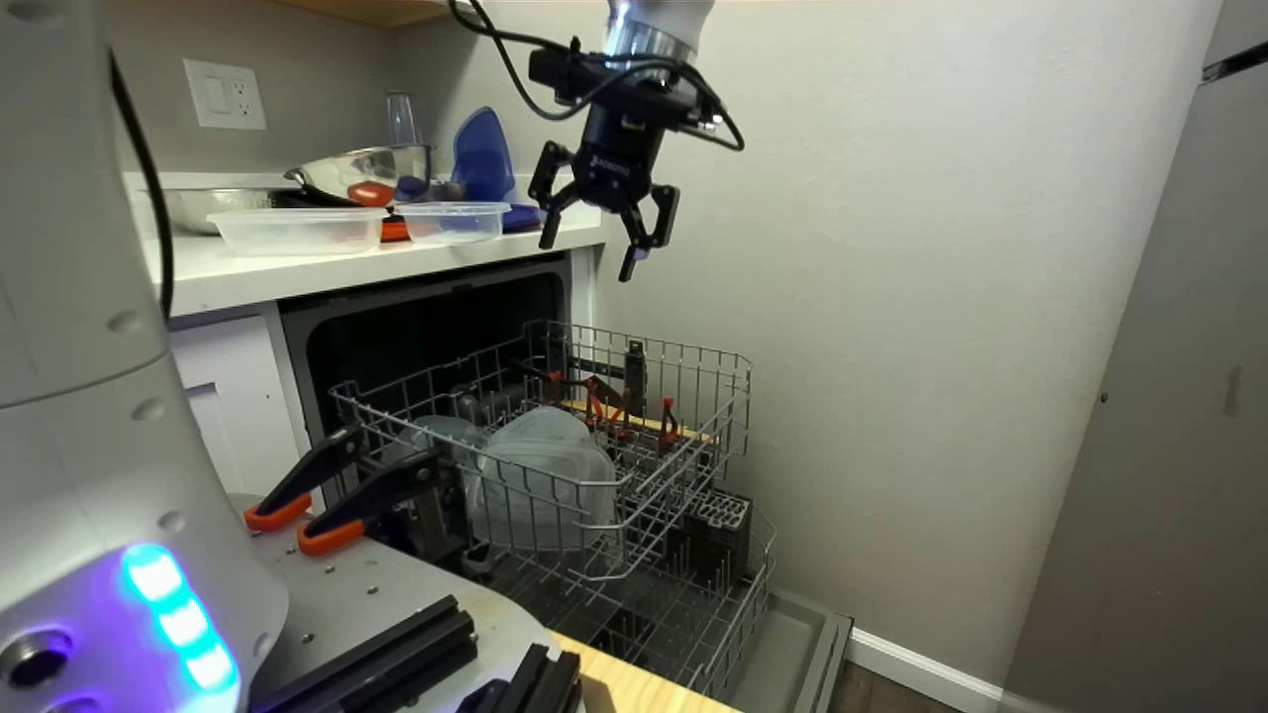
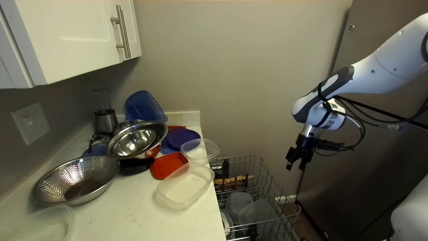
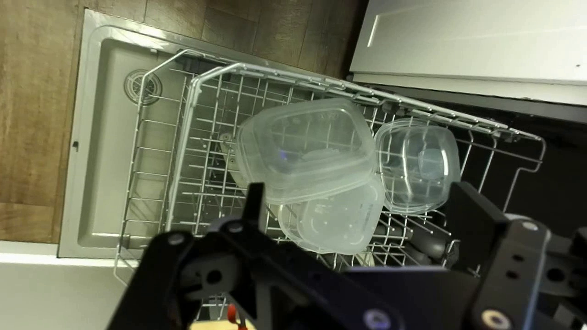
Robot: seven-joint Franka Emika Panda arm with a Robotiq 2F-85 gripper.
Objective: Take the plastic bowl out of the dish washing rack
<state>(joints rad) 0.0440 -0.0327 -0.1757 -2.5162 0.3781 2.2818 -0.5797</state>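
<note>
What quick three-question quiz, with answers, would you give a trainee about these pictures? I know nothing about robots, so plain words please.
1. Multiple choice. In the wrist view, where is the large plastic bowl?
a) on the floor
b) in the dish washing rack
c) hanging on the wall

2. True or false? The gripper, the robot's pincer-like hand, hangs above the rack with its jaws apart.

3. Fill the gap. On the counter, the square lid in front of the round dark blue lid is ____ in colour.

Key: 1. b; 2. true; 3. red.
</note>
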